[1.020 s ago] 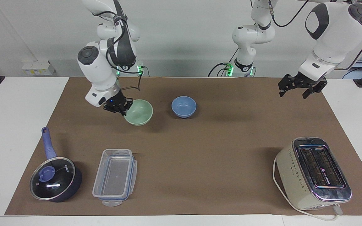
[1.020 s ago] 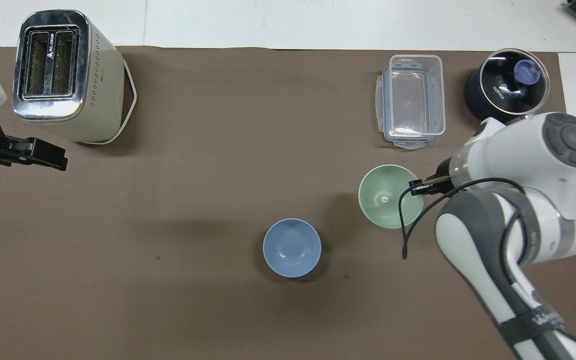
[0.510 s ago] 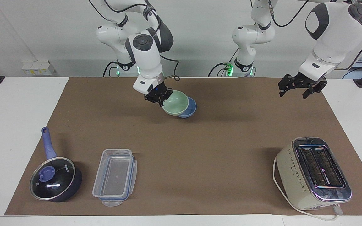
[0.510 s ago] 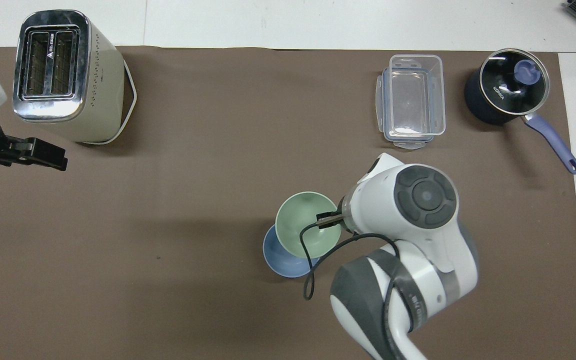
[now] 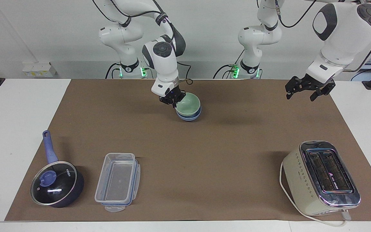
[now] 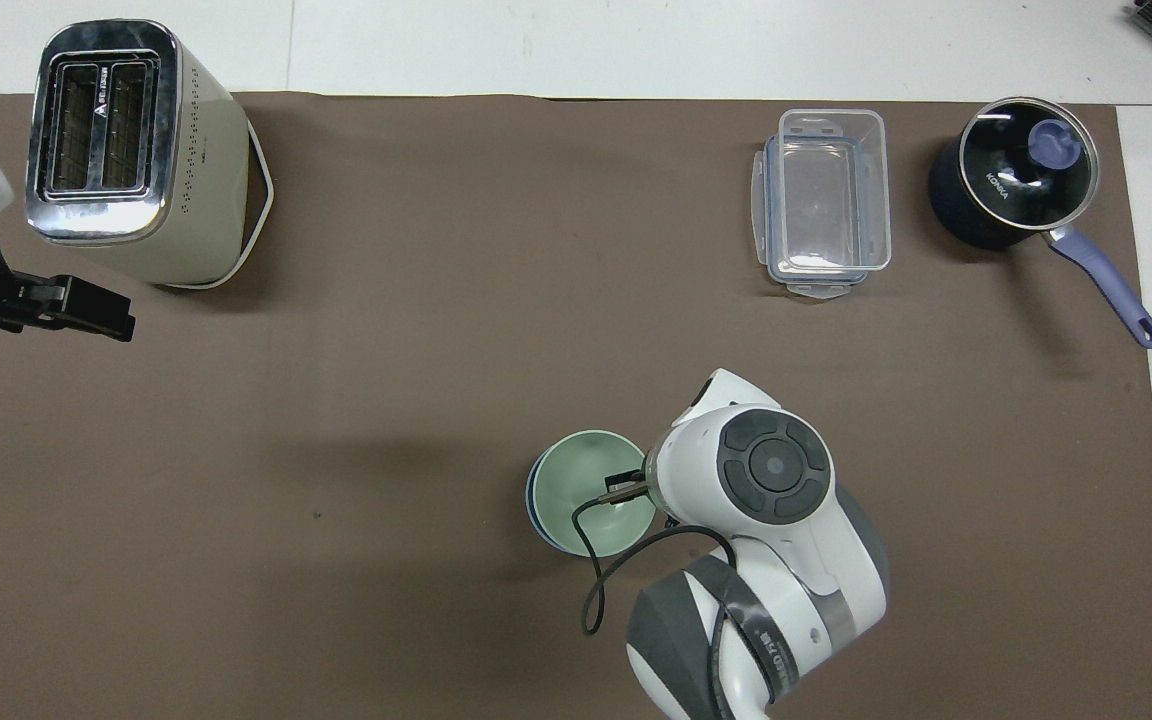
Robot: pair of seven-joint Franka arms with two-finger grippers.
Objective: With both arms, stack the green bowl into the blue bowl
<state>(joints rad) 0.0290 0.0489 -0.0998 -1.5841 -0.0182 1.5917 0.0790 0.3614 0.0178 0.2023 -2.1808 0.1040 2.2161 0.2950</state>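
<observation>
With both cams up, I see the right gripper [image 5: 173,102] at centre of the facing view, a bit above the middle, fingers clamped on the rim of the green bowl [image 5: 189,105]. Green bowl sits nested in the blue bowl [image 5: 189,117]; only a thin blue band shows under it. In the overhead view the pair lies at lower centre of the frame: green bowl [image 6: 586,485] covers nearly all of the blue bowl [image 6: 532,492], just a sliver of blue at the edge toward the left arm's end of the table. Right gripper [image 6: 624,487] there is mostly hidden by its own wrist, pinching the rim on the side toward the right arm's end.

Left gripper [image 5: 309,90] hangs at upper right of the facing view, over the brown mat [image 5: 224,151] near its edge, fingers spread wide, holding nothing. Overhead, the left gripper [image 6: 86,307] is at the left edge of the frame, just beside the toaster [image 6: 131,150]. That arm waits.

Other stuff: toaster [image 5: 322,177] lower right in the facing view, clear container [image 5: 118,181] and lidded saucepan [image 5: 56,183] lower left. Overhead, container [image 6: 824,200] and saucepan [image 6: 1016,185] at upper right.
</observation>
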